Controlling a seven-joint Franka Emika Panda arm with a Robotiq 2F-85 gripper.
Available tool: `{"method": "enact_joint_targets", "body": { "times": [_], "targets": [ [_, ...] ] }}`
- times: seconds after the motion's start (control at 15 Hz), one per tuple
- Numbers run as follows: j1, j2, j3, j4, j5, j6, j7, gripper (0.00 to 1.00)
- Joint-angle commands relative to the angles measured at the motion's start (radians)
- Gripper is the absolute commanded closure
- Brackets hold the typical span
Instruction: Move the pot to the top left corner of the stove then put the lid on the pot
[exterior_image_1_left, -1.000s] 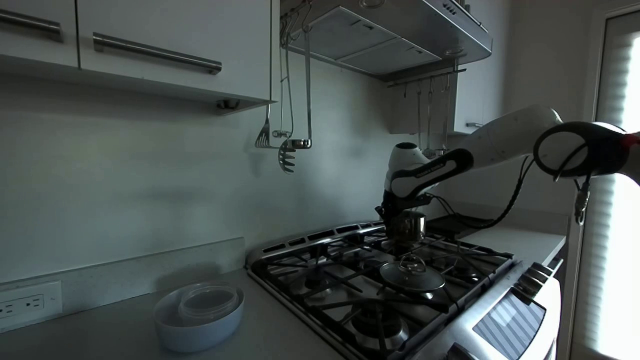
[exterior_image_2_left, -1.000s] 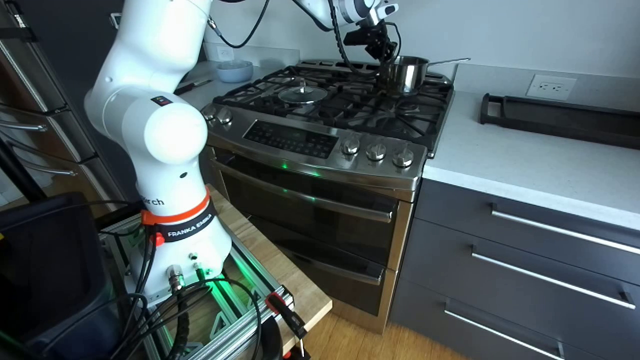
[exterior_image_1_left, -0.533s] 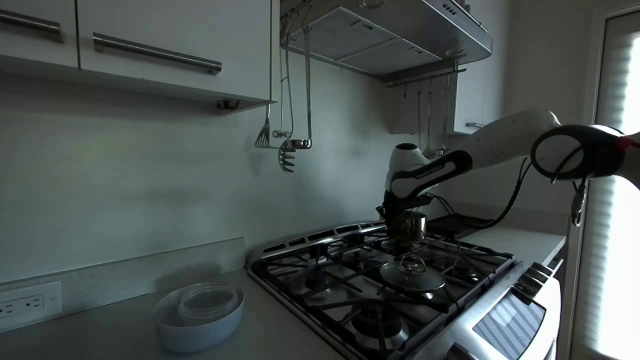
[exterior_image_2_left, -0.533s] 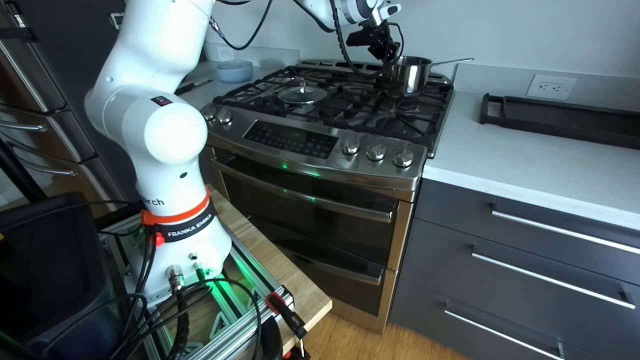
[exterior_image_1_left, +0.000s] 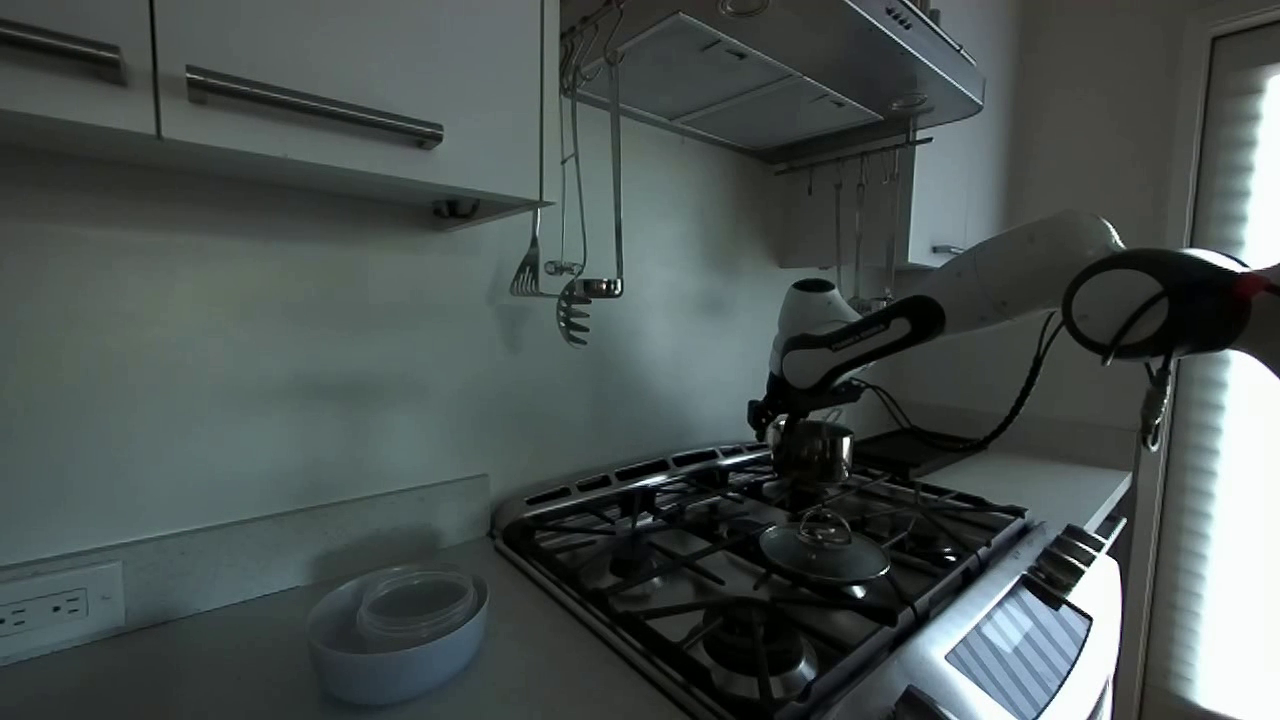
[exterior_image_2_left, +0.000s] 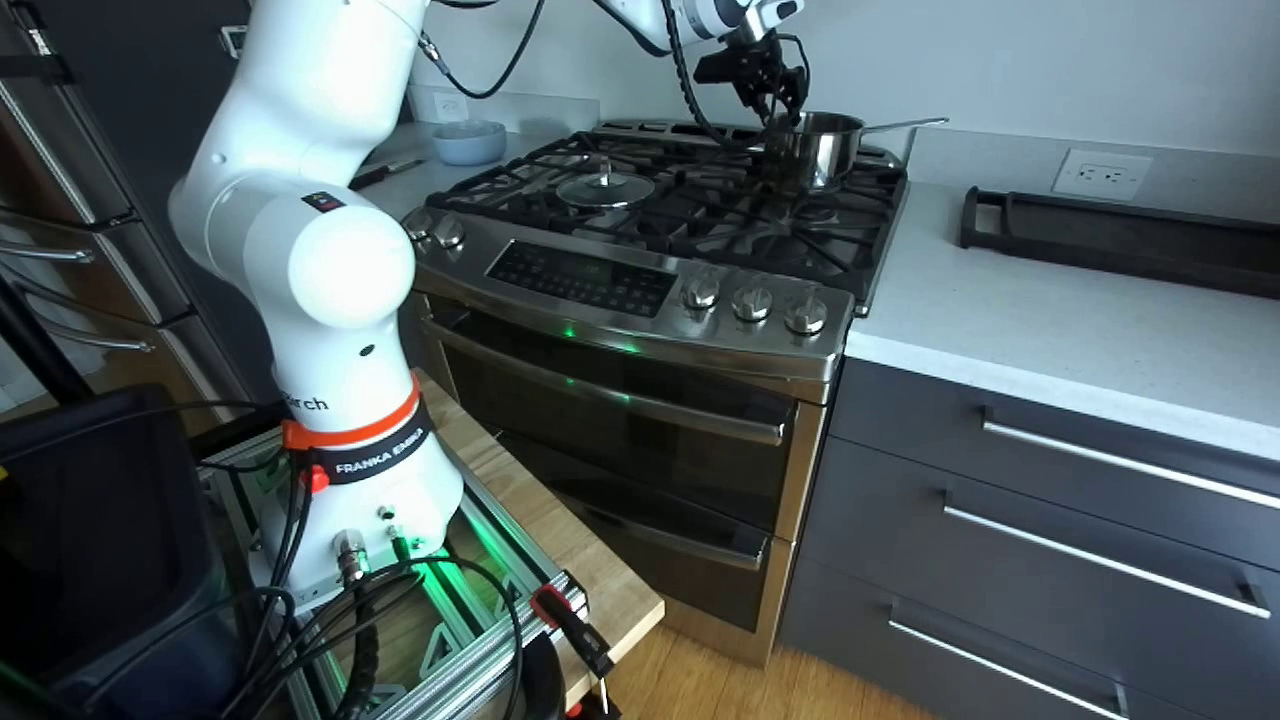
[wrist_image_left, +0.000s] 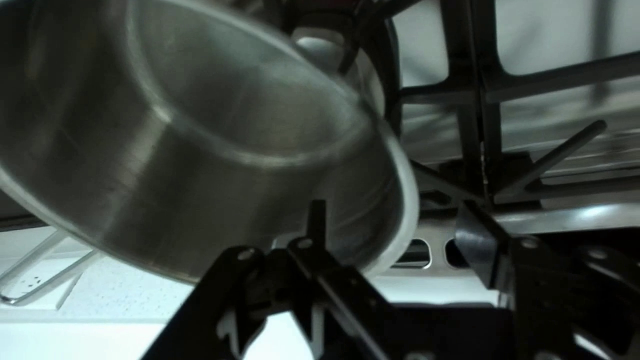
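The shiny steel pot (exterior_image_2_left: 822, 158) stands on the back right grate in an exterior view, its handle pointing right along the wall; another exterior view shows the pot (exterior_image_1_left: 820, 455) too. In the wrist view the pot (wrist_image_left: 210, 195) appears large, its inside facing the camera. My gripper (wrist_image_left: 392, 210) is open, one finger over the pot's inside and the other outside, with the rim between them and visible space around it. A glass lid (exterior_image_2_left: 606, 189) with a knob lies apart on the left grates of the stove (exterior_image_2_left: 770, 275), with the lid (exterior_image_1_left: 825, 552) also visible from the side.
A range hood (exterior_image_1_left: 780, 80) and hanging utensils (exterior_image_1_left: 600, 288) are above. The back wall (exterior_image_2_left: 1020, 60) is close behind the gripper. A white bowl (exterior_image_1_left: 395, 665) is on the counter beside the stove, and a black tray (exterior_image_2_left: 1130, 235) lies on the opposite counter.
The pot shifted slightly right in an exterior view early in the second, then stayed put. My gripper has since risen a little and its jaws have opened, uncovering more of the pot's side.
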Motion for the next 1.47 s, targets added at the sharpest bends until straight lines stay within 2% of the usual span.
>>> {"method": "enact_joint_targets", "body": {
  "times": [0.0, 0.33, 0.6, 0.8, 1.07, 1.13, 1.2, 1.4],
  "targets": [
    [-0.007, -0.064, 0.025, -0.005, 0.037, -0.063, -0.021, 0.01],
    [-0.038, -0.158, 0.102, -0.01, 0.163, -0.175, -0.089, 0.0],
    [-0.041, -0.23, 0.137, -0.01, 0.231, -0.38, -0.131, 0.0],
    [-0.047, -0.291, 0.159, -0.048, 0.29, -0.477, -0.218, 0.0],
    [-0.059, -0.358, 0.176, -0.128, 0.387, -0.509, -0.357, 0.0],
    [-0.064, -0.362, 0.174, -0.145, 0.42, -0.471, -0.365, 0.0],
    [-0.051, -0.311, 0.177, -0.057, 0.357, -0.503, -0.312, 0.0],
    [-0.059, -0.33, 0.178, -0.089, 0.387, -0.497, -0.338, 0.0]
  ]
}}
